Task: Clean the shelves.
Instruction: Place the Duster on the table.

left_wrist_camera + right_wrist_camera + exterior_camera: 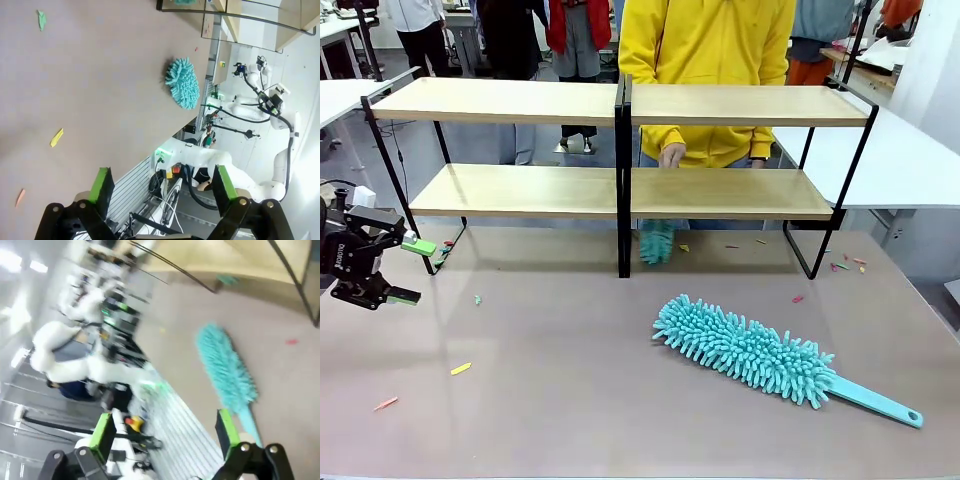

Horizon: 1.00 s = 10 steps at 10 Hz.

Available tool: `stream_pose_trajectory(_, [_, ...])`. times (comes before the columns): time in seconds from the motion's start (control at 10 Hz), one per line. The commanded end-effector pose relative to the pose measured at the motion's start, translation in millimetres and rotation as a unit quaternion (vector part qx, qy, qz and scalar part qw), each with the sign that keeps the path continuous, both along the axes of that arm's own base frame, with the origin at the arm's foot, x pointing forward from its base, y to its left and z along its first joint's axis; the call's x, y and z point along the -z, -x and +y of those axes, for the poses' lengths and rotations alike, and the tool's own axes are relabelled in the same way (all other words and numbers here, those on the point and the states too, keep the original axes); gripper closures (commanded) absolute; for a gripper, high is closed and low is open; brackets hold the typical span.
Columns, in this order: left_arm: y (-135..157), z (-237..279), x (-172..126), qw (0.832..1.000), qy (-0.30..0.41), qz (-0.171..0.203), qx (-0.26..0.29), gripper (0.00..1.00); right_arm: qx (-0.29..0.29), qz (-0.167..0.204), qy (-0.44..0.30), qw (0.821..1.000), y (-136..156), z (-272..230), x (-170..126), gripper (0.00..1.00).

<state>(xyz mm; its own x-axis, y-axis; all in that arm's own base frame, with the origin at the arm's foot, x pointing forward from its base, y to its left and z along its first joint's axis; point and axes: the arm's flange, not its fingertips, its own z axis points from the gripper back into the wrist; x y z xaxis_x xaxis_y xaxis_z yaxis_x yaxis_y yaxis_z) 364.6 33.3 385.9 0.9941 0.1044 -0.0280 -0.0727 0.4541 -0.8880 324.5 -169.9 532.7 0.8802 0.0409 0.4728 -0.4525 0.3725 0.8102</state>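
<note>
Centrally, the wide two-tier light-wood shelves with a thin black frame stand at twelve o'clock on the table, a person's hand just behind the lower board. At four o'clock lies a teal fluffy duster; the left gripper hovers at nine o'clock, jaws apart. Seen from its own wrist, the right gripper also has its jaws apart.

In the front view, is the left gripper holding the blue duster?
No. The duster lies alone on the table, and the left gripper is open far to its side.

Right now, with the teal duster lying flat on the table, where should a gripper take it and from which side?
Probably by the bare handle, from above: the duster lies flat, its handle thin, rigid and pointing toward the robot's right, its head bulky and soft.
</note>
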Motion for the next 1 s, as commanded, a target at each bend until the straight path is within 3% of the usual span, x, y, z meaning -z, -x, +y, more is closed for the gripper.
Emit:
stream_pose_trajectory(0.0, [2,-1,2,1.0,0.01,-0.008,0.003,0.0,0.029,0.02,-0.058,0.998,12,7,4,0.0])
stream_pose_trajectory(0.1, [2,-1,2,1.0,0.01,-0.008,0.003,0.0,0.02,0.058,-0.035,0.998,10,15,5,0.0])
stream_pose_trajectory(0.2, [2,-1,2,1.0,0.01,-0.008,0.003,0.0,0.011,0.004,-0.038,0.999,13,-3,0,0.0])
stream_pose_trajectory(0.9, [2,-1,2,1.0,0.01,-0.008,0.003,0.0,0.011,0.004,-0.038,0.999,13,-3,0,0.0])
